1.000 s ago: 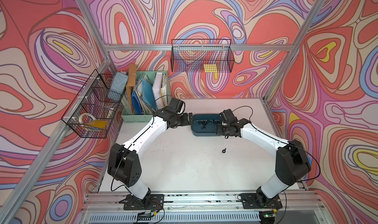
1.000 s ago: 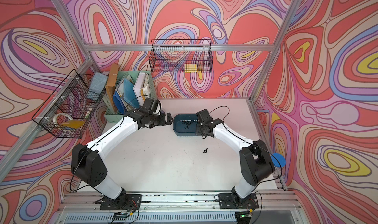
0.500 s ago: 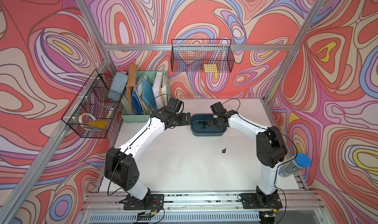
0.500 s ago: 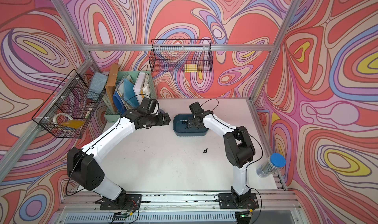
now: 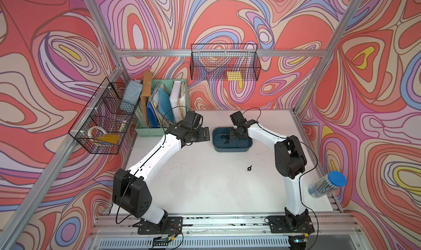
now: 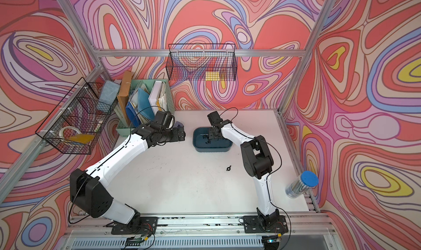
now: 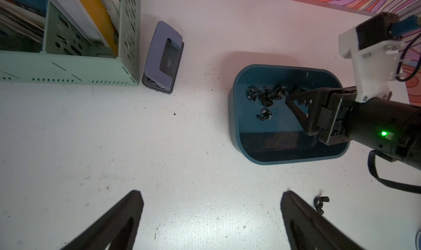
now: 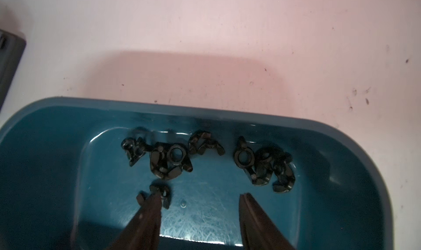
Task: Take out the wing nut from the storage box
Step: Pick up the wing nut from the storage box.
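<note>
The dark teal storage box (image 5: 232, 149) (image 6: 211, 149) (image 7: 234, 123) (image 8: 205, 111) stands at the table's back middle. Several black wing nuts (image 8: 170, 160) (image 7: 266, 96) lie along its floor. My right gripper (image 8: 200, 196) (image 5: 235, 134) (image 6: 213, 134) (image 7: 293, 98) reaches down inside the box. Its jaws stand apart with bare floor between them, and one fingertip (image 8: 155, 203) overlaps a single wing nut (image 8: 163, 191). Another wing nut (image 5: 249, 168) (image 6: 228, 168) (image 7: 320, 202) lies on the table in front of the box. My left gripper (image 7: 211, 194) (image 5: 206, 133) (image 6: 181, 133) hangs wide open and empty to the left of the box.
A mint-green file organiser (image 5: 159, 128) and a grey hole punch (image 7: 163, 57) stand at the back left. Black wire baskets (image 5: 224, 65) (image 5: 104, 118) hang on the walls. A clear tube with a blue cap (image 5: 328, 183) sits at the table's right edge.
My right arm has raised its elbow and swung its wrist to the back of the box, so its gripper now points down into it. The left arm has barely moved.
</note>
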Controlling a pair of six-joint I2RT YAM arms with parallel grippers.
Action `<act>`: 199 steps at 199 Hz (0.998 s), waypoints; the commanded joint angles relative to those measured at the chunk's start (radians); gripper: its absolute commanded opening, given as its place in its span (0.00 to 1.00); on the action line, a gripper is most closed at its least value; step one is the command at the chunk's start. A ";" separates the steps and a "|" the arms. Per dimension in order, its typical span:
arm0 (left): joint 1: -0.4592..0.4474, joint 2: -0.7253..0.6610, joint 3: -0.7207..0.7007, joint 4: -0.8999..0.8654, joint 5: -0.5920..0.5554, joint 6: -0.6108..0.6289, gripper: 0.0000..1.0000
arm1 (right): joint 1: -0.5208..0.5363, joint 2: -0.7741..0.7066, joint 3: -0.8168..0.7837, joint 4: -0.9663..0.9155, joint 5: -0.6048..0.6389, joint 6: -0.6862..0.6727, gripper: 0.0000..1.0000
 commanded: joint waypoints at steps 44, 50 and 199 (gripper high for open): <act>-0.003 -0.015 0.005 -0.014 -0.040 0.027 0.99 | -0.065 0.089 0.048 0.014 -0.009 -0.020 0.45; -0.004 -0.015 0.006 -0.014 -0.041 0.026 0.99 | -0.068 0.095 0.051 0.017 -0.015 -0.021 0.44; -0.001 0.000 0.027 -0.038 -0.067 0.031 0.99 | -0.077 0.175 0.119 0.050 -0.043 -0.046 0.08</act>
